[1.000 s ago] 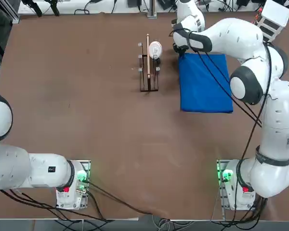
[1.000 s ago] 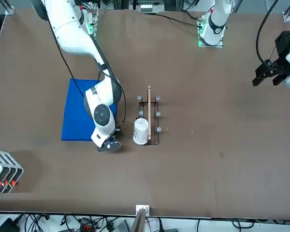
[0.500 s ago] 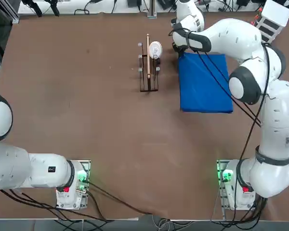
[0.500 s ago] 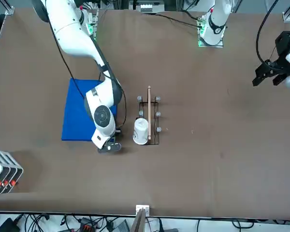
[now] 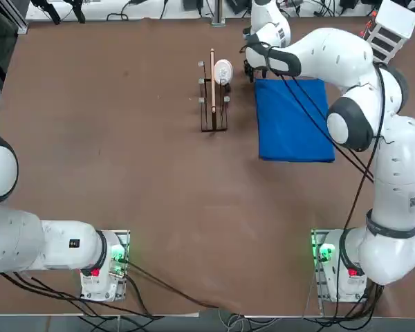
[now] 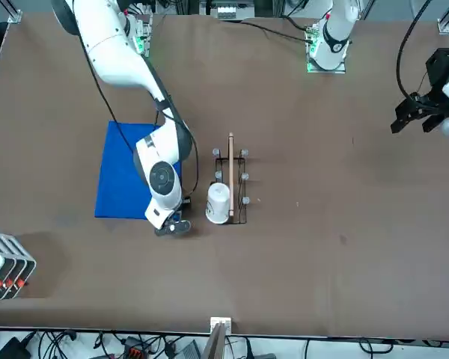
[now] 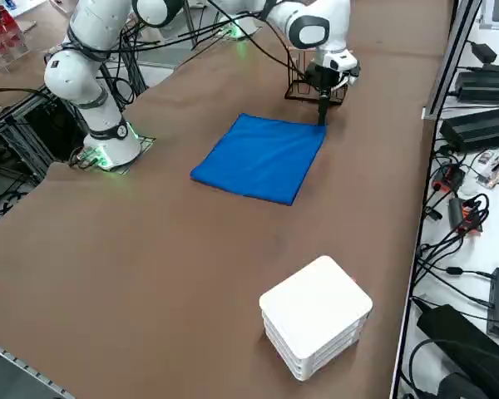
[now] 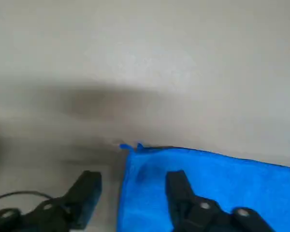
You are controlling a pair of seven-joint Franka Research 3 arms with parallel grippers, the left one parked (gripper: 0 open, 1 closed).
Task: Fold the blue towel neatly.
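Observation:
The blue towel [image 5: 294, 121] lies flat on the brown table as a folded rectangle, also seen in the front view [image 6: 123, 183] and the right side view [image 7: 262, 156]. My right gripper [image 5: 251, 69] hovers low at the towel's far corner, the one nearest the rack. In the wrist view the gripper [image 8: 133, 180] is open and holds nothing. One finger [image 8: 176, 181] stands over the towel's [image 8: 208, 183] edge, the other [image 8: 89, 182] over bare table. The towel's corner tip [image 8: 130, 146] sticks out just beyond the fingers.
A dark wire rack [image 5: 214, 104] with a white cup [image 5: 223, 70] stands just to the left of the towel, close to the gripper [image 6: 173, 226]. A white box [image 7: 316, 324] sits at the table's far right corner.
My right gripper has gone from shut to open and let go of the towel's corner. It shifted slightly off the towel toward the rack.

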